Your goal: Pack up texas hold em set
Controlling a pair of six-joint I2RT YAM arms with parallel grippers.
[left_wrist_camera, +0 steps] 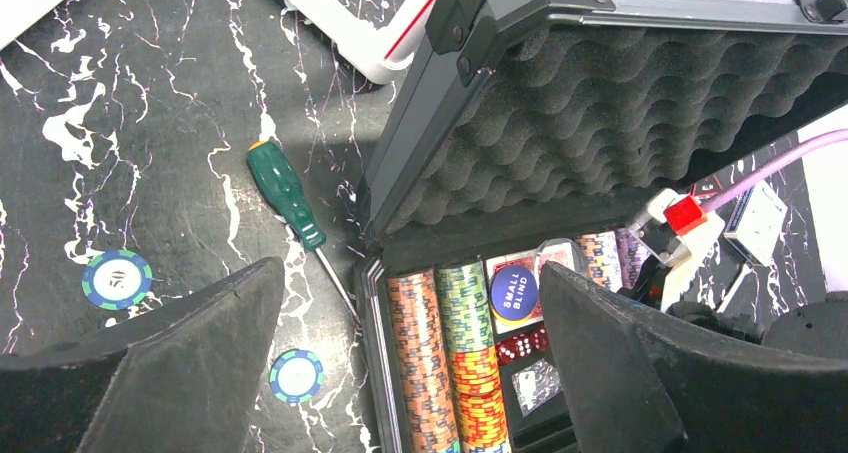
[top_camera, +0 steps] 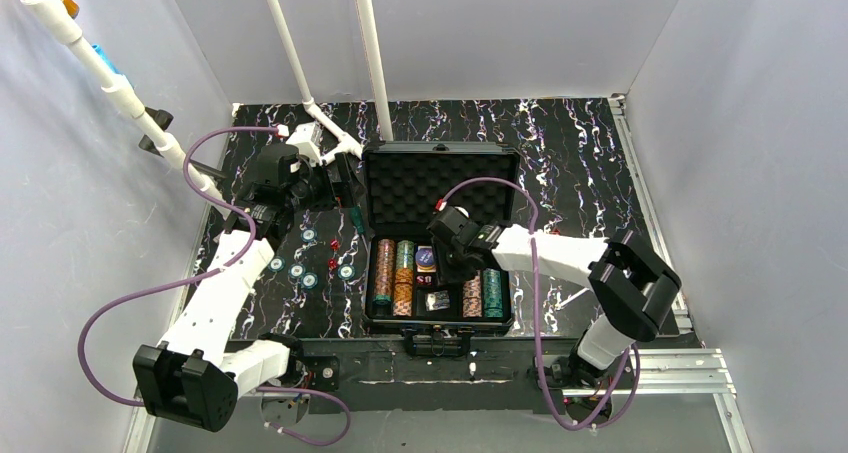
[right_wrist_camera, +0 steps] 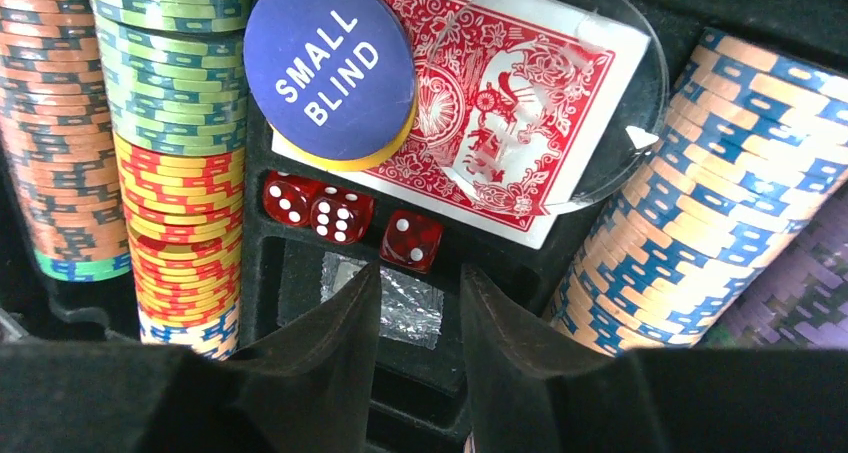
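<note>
Right gripper (right_wrist_camera: 420,318): jaws partly apart with a narrow gap and nothing between them. Its fingertips (right_wrist_camera: 335,318) point down into the middle compartment of the black case (top_camera: 368,283), just over a small silvery packet (right_wrist_camera: 405,308). Whether they touch it cannot be told.

Just above the tips in the right wrist view sit three red dice (right_wrist_camera: 340,213) in a row. Above those is the blue "SMALL BLIND" button (right_wrist_camera: 330,63), lying on a red-backed card deck (right_wrist_camera: 500,123). A clear disc (right_wrist_camera: 600,83) overlaps the deck's right side.

Chip rows (right_wrist_camera: 180,123) crowd both flanks: orange and green-over-yellow at the left of the frame, blue-and-tan and purple at the right.

Left gripper (left_wrist_camera: 420,373): jaws spread wide and empty, hanging over the case's left rear corner.

A green-handled screwdriver (left_wrist_camera: 287,195) lies on the marbled table (top_camera: 580,153), its tip just beside the case's left wall. Loose chips (top_camera: 297,270) and two small red pieces (top_camera: 333,244) are scattered left of the case.

The case sits at the centre of the overhead frame, open. Its foam-lined lid (top_camera: 410,183) stands up at the rear and its handle (top_camera: 437,343) is at the lower edge.
</note>
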